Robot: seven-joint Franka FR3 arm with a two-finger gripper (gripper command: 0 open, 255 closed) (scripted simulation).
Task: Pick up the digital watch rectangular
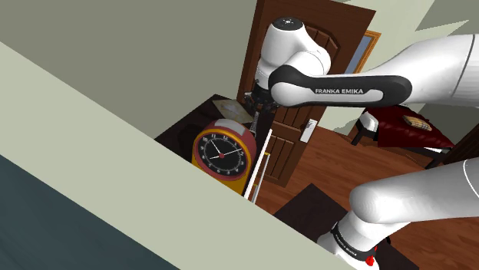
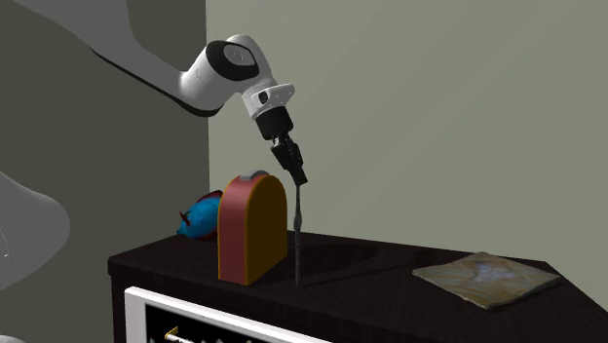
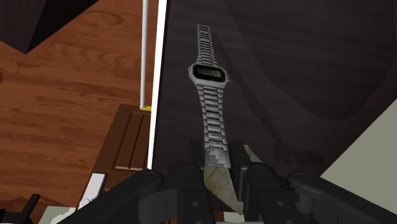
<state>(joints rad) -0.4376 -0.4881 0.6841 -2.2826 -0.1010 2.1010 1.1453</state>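
A silver digital watch with a rectangular dark face and a metal link band hangs straight down from my gripper, whose fingers are shut on one end of the band. In the second exterior view the watch is a thin vertical strip below the gripper, over the dark cabinet top. Its lower end reaches to about the surface; I cannot tell whether it touches. In the shoulder view the gripper is just behind the clock.
A red clock with a yellow rim stands close beside the hanging watch, with a blue object behind it. A flat tan mat lies further along the cabinet. A wall runs close behind. A brown door stands beyond.
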